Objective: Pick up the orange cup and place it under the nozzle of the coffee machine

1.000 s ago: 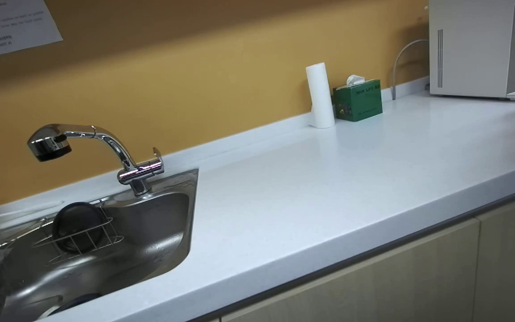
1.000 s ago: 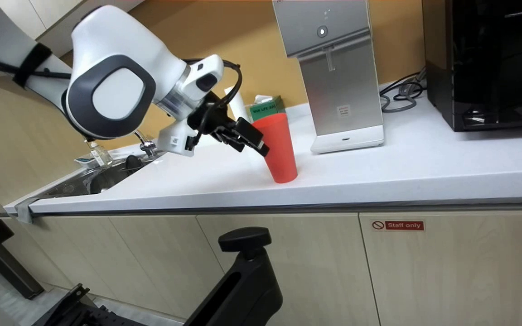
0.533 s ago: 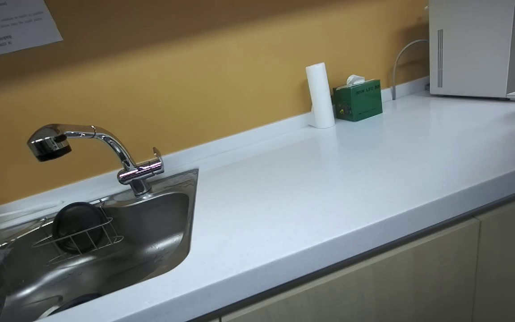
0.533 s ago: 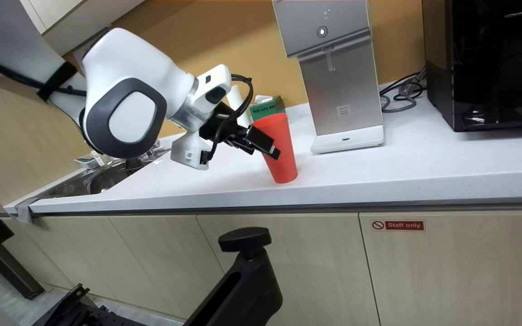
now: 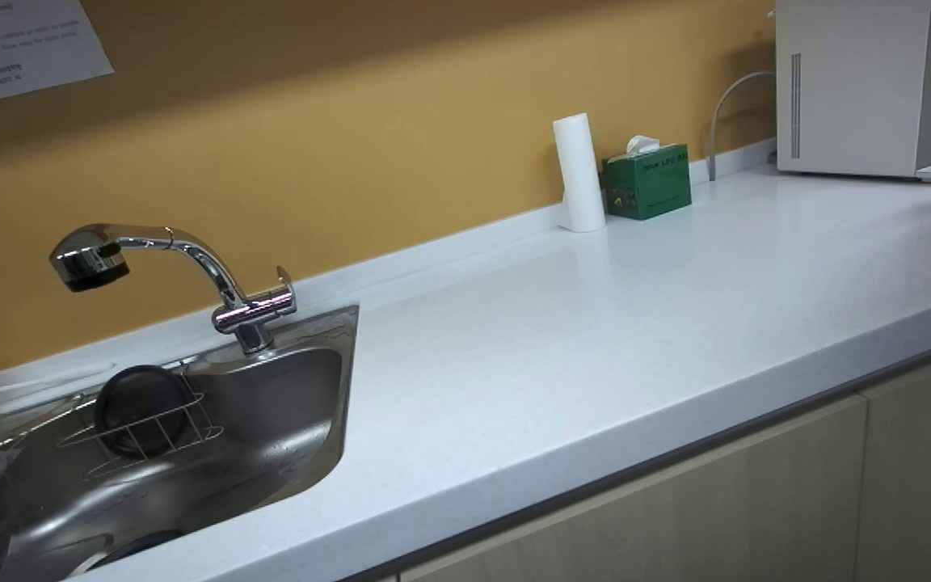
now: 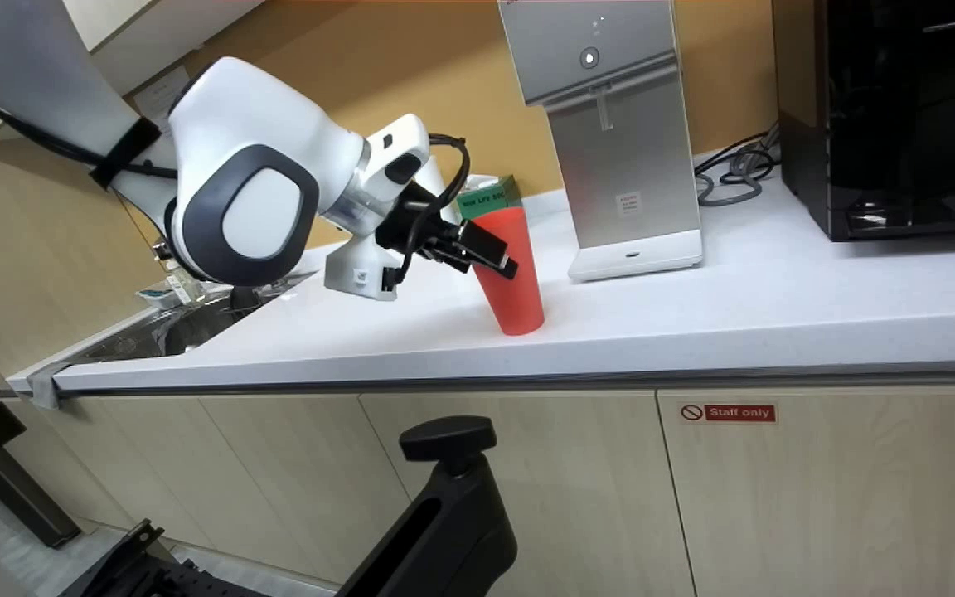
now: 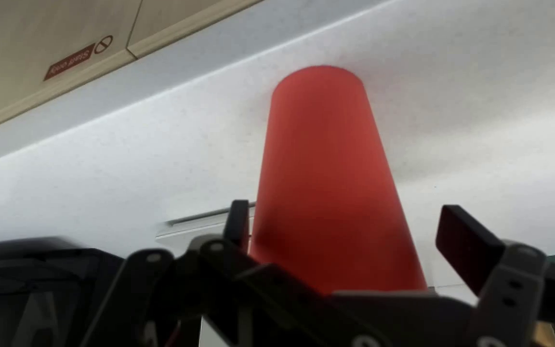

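Note:
The orange-red cup (image 6: 519,298) stands upright on the counter near its front edge, left of the coffee machine (image 6: 639,174) in an exterior view. The machine's nozzle (image 6: 603,109) hangs above its white base. The machine's white side (image 5: 849,97) also shows in an exterior view, where cup and gripper are out of view. My gripper (image 6: 504,255) is at the cup's upper half. In the wrist view the cup (image 7: 328,173) stands between the fingers of the open gripper (image 7: 347,229). The left finger is close to the cup's wall; a gap shows at the right finger. The cup's rim is hidden there.
A paper towel roll (image 5: 580,174) and a green tissue box (image 5: 647,182) stand by the back wall. The sink (image 5: 296,404) and tap (image 5: 215,275) are at one end. A black appliance (image 6: 908,124) and cables (image 6: 743,170) are right of the machine.
In an exterior view the arm has moved right and the gripper has come further across the cup, dipping and then rising slightly. The cup has not moved.

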